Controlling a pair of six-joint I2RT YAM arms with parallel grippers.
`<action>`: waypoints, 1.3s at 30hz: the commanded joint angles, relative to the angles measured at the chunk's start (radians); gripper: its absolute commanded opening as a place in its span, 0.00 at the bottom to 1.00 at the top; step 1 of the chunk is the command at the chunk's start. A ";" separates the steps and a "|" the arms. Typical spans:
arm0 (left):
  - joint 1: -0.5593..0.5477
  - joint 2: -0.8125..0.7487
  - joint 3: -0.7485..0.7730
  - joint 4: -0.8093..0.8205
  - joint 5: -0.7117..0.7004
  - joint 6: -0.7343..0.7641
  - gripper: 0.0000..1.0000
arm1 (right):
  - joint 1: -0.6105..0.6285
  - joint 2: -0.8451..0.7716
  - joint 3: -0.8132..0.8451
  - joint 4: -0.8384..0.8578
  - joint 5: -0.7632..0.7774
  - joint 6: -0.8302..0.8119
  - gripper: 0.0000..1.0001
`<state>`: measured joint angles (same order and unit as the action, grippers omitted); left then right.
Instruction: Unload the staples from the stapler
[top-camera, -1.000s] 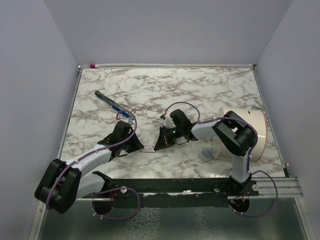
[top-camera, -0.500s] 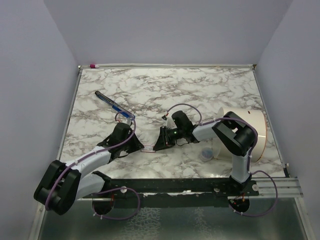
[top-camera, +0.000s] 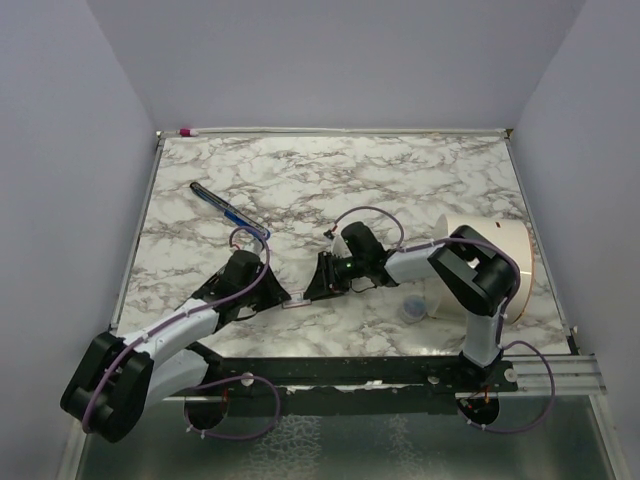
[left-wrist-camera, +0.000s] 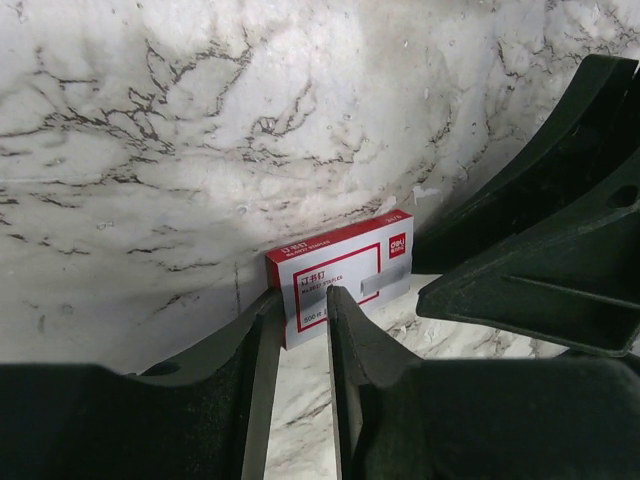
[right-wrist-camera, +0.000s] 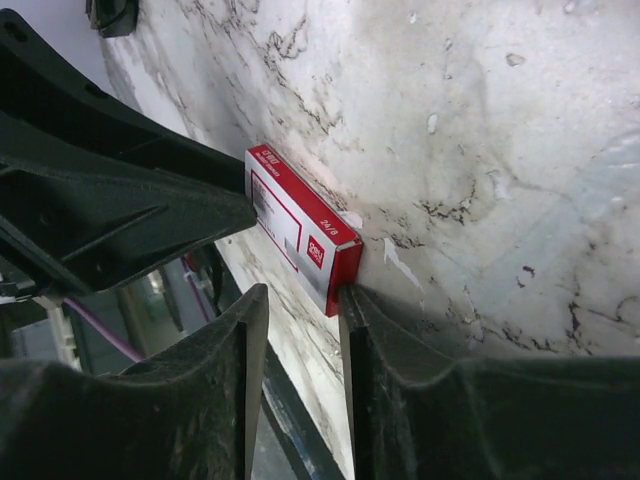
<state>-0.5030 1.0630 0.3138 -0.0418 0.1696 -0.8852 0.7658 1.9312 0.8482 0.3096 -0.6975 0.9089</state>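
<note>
You have two grippers low on the marble table (top-camera: 400, 180), facing each other across one small red-and-white box (left-wrist-camera: 340, 265) that lies flat between them. One short silvery-grey strip of staples (left-wrist-camera: 385, 281) is pictured on the box's label, towards its right end in the left wrist view. You can pick out the stapler in only one of the three views.

Your left gripper (left-wrist-camera: 300, 300) has its two fingers a little apart, with the tips at the near edge of the box and a sliver of marble showing through the gap. It clamps nothing. Your right gripper (right-wrist-camera: 300, 295) also stands slightly parted. One fingertip is against the box's near corner, the other is off to the side, and nothing is held.

Elsewhere on the table you can count one blue-black stapler (top-camera: 228, 211) far left, one white cylinder (top-camera: 495, 250) on its side at the right, and one small translucent cup (top-camera: 413, 308) just beside it.
</note>
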 joint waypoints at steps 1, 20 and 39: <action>-0.014 -0.054 -0.007 -0.056 0.004 -0.008 0.29 | 0.016 -0.069 -0.003 -0.079 0.100 -0.088 0.37; -0.014 -0.030 -0.022 -0.015 0.049 -0.009 0.25 | 0.047 -0.022 0.008 -0.027 0.029 -0.108 0.35; -0.006 -0.170 0.041 -0.228 -0.146 0.008 0.56 | -0.020 -0.241 0.040 -0.364 0.275 -0.358 0.52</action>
<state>-0.5129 0.9630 0.3054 -0.1364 0.1535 -0.8837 0.7868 1.8034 0.8627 0.1135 -0.5709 0.7212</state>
